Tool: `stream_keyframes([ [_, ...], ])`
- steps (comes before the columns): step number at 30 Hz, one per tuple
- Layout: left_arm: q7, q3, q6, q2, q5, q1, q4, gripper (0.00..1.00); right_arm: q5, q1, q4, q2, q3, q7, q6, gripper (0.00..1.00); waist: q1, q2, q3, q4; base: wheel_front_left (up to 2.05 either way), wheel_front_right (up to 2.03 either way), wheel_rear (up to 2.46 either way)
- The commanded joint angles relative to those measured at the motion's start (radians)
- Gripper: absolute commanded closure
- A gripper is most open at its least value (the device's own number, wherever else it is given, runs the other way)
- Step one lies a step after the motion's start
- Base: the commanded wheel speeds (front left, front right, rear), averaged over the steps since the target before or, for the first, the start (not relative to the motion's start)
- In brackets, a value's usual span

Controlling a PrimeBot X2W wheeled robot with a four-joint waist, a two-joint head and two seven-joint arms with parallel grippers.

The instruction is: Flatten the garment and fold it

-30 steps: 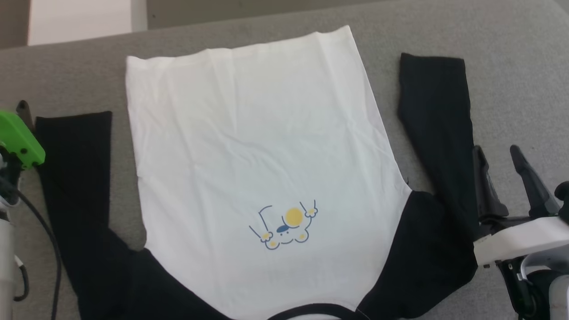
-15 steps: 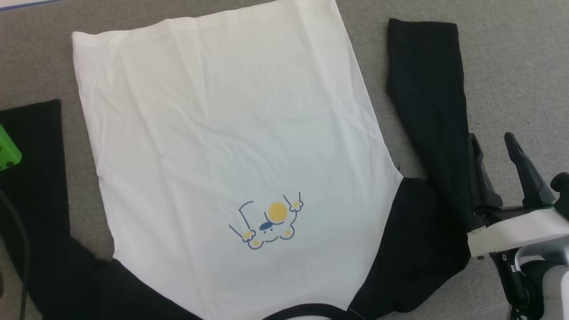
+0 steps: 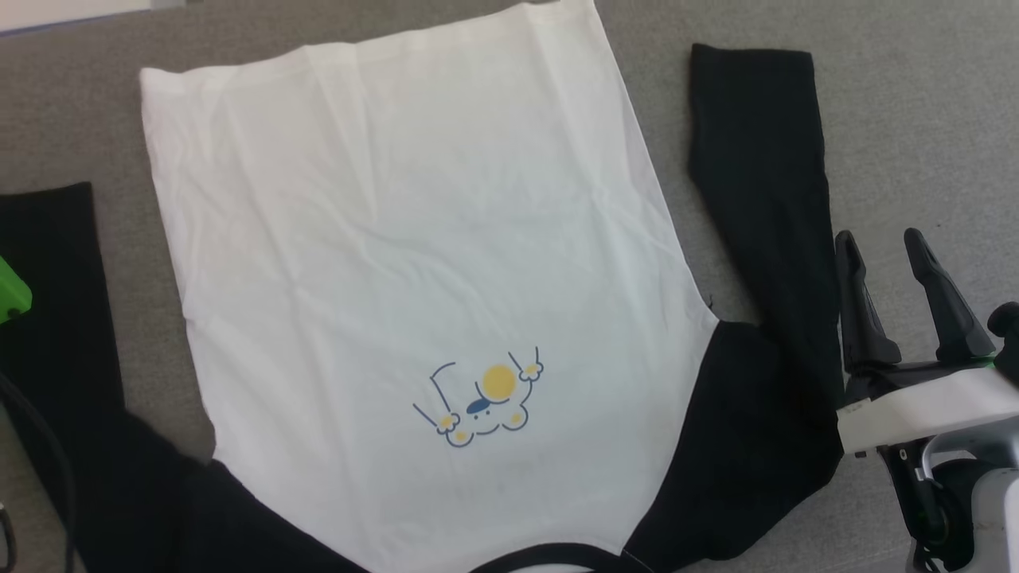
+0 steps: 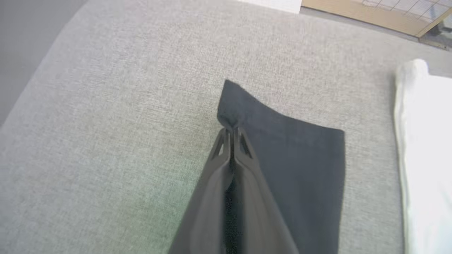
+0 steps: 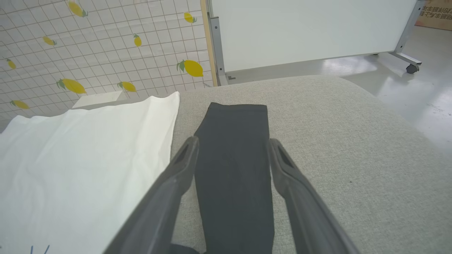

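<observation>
Now that the left tool (image 4: 231, 132) has gone from wide apart to pinched together on a corner of the left sleeve's cuff (image 4: 282, 141), folding can begin. By my judgement that sleeve is ready to be lifted across the body. The garment (image 3: 398, 239) lies spread print-up on the grey padded surface (image 3: 915, 119), nearly flat, with a sleeve out to each side. The right tool (image 3: 879, 239) hangs with its fingers apart near the right sleeve (image 3: 756, 159) — gripping nothing.
</observation>
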Motion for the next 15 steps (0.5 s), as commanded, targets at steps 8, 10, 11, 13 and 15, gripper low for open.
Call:
stream_keyframes([
  [8,-0.26,0.0,-0.023,-0.104,0.021,0.155,-0.222,1.0,-0.018,0.037,-0.013,0.0,-0.018,0.02,-0.002,0.0,-0.0002,0.0083,-0.151,0.06,0.0,0.0,0.0],
  [10,-0.287,-0.023,-0.023,-0.131,0.03,0.205,-0.298,1.0,-0.02,0.052,-0.019,0.0,-0.022,0.027,-0.002,0.0,-0.0002,0.0083,-0.183,0.075,0.0,0.0,0.0],
  [11,-0.299,-0.041,-0.023,-0.142,0.042,0.233,-0.34,1.0,-0.023,0.061,-0.021,0.0,-0.024,0.033,-0.002,0.0,-0.0002,0.0083,-0.201,0.084,0.0,0.0,0.0],
  [13,-0.315,-0.076,-0.026,-0.162,0.058,0.275,-0.408,1.0,-0.024,0.077,-0.026,0.0,-0.028,0.042,-0.002,0.0,-0.0002,0.0083,-0.231,0.099,0.0,0.0,0.0],
  [15,-0.322,-0.12,-0.033,-0.177,0.077,0.309,-0.463,1.0,-0.026,0.093,-0.033,0.0,-0.034,0.051,-0.002,0.0,-0.0002,0.0083,-0.254,0.113,0.0,0.0,0.0],
])
